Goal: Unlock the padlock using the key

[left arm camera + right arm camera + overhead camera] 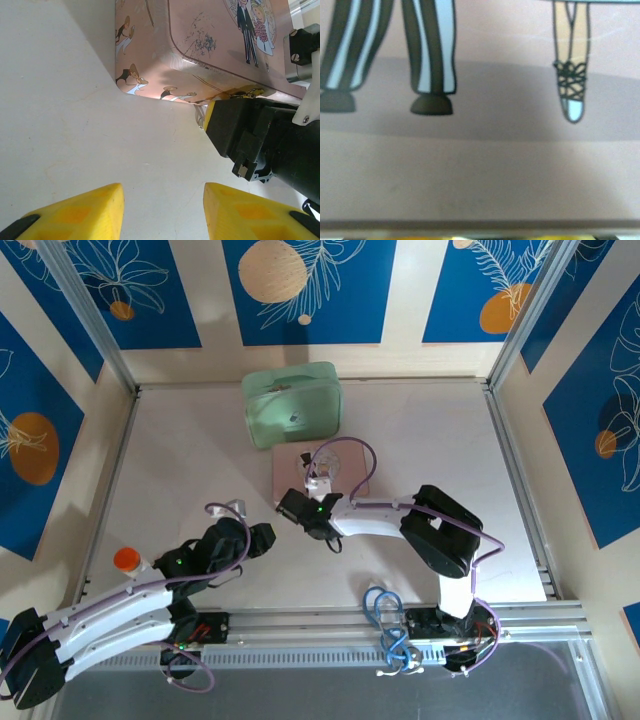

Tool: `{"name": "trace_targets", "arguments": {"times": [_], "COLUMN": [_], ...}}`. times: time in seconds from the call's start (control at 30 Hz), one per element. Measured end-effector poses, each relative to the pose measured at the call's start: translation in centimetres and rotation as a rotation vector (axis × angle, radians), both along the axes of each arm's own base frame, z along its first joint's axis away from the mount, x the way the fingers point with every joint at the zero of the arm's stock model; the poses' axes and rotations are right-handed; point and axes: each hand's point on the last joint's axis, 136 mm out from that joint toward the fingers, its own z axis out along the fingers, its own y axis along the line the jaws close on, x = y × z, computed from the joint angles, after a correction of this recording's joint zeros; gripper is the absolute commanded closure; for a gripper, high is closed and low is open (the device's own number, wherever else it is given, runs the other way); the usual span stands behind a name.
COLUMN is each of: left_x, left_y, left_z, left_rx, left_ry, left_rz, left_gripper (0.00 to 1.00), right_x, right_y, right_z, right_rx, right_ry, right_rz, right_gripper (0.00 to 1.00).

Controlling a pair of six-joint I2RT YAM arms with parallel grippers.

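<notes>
Your left jaws are released, hovering over the desk [60,125]. The right jaws sit at the edge of the pink box [210,30], which has a cartoon bride and groom printed on it; whether they are clenched I cannot tell. Just beside them a thin silvery loop [200,113] shows, maybe the padlock.

This is a robot test cell in a lab, not a home. A pale, bare tabletop [180,480] is boxed in by silvery aluminium extrusion posts [95,315]. A slotted aluminium rail [300,625] runs along the near edge, with a white-and-black left robot arm [110,615] and its twin right arm [370,523] bolted to it. The backdrop walls carry blue panels printed with orange fruit and white leaves [308,290]. Looped blue cables [382,608] hang at the rail.
</notes>
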Motion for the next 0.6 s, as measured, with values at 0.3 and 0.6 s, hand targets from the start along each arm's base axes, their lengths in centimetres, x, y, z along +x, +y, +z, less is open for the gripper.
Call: {"name": "trace_targets", "arguments": {"times": [0.3, 0.6], "left_x": [-0.1, 0.3], "left_y": [-0.1, -1.2], "left_z": [-0.5, 1.1], "left_rx": [-0.052, -0.161], "left_ry": [-0.033, -0.133], "left_rz": [-0.005, -0.033], "left_gripper": [0.48, 0.36], "right_x": [-2.0, -3.1], "right_y": [0.9, 1.4], "right_z": [0.5, 1.1], "right_rx": [0.054, 0.172], "right_ry": [0.165, 0.386], "right_rz": [-0.019, -0.062], "right_gripper": [0.91, 0.97]}}
